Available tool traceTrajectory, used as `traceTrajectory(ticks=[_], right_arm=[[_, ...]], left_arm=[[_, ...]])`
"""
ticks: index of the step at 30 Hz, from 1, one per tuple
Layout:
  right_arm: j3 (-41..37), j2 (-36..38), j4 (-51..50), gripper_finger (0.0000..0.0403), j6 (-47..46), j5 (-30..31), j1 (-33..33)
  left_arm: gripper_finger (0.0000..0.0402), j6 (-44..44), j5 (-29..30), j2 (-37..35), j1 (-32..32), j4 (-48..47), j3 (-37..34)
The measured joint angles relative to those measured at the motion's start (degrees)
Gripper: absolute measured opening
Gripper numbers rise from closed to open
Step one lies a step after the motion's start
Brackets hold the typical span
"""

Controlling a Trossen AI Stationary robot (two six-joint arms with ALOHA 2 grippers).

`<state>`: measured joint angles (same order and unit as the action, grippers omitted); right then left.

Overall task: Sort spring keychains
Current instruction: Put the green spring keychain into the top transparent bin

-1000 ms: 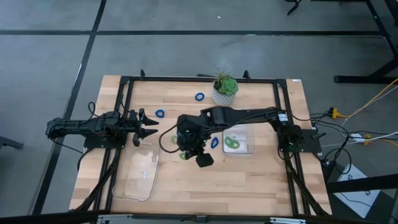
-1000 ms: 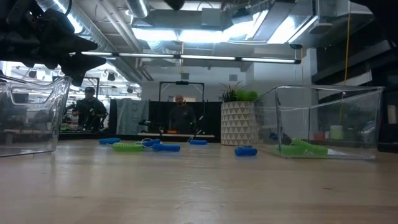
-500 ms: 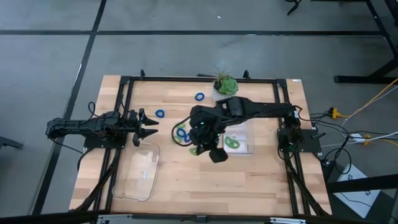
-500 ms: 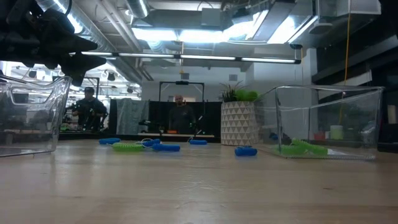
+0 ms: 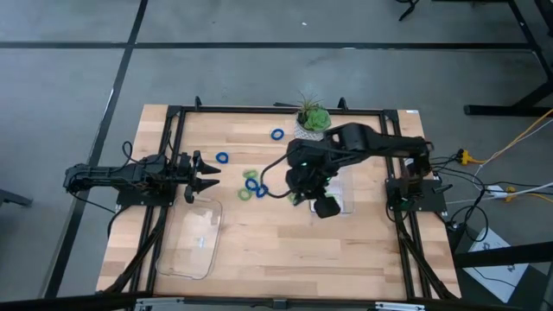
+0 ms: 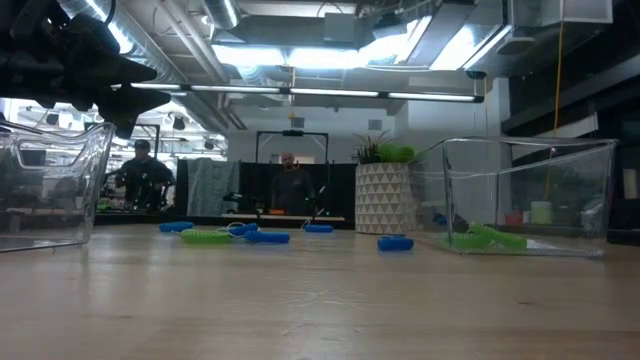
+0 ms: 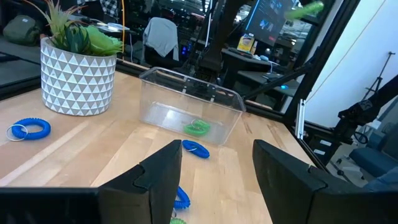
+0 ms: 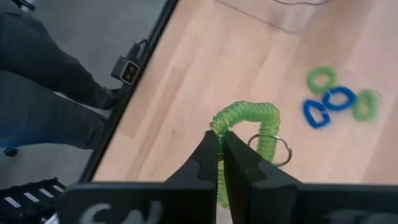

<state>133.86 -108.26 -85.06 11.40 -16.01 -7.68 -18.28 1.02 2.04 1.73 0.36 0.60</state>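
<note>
Your right gripper (image 8: 221,155) pinched tight on a green keychain (image 8: 249,127), raised above the table (image 5: 276,250) beside the right tray (image 5: 344,197), loose keychains (image 5: 253,185) mid-table, your left gripper (image 5: 206,175) half open and empty near the left tray (image 5: 194,246)

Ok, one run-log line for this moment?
right claw: shut on green keychain, beside right tray | left claw: open, waiting
</note>
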Motion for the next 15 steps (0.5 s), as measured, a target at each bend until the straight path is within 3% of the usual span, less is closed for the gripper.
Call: traceTrajectory(ticks=[15], right_arm=[[-2.6, 6.6, -4.9, 0.0009, 0.6, 2.5, 0.8]], left_arm=[[0.0194, 0.0, 0.0, 0.0, 0.0, 0.0, 0.0]])
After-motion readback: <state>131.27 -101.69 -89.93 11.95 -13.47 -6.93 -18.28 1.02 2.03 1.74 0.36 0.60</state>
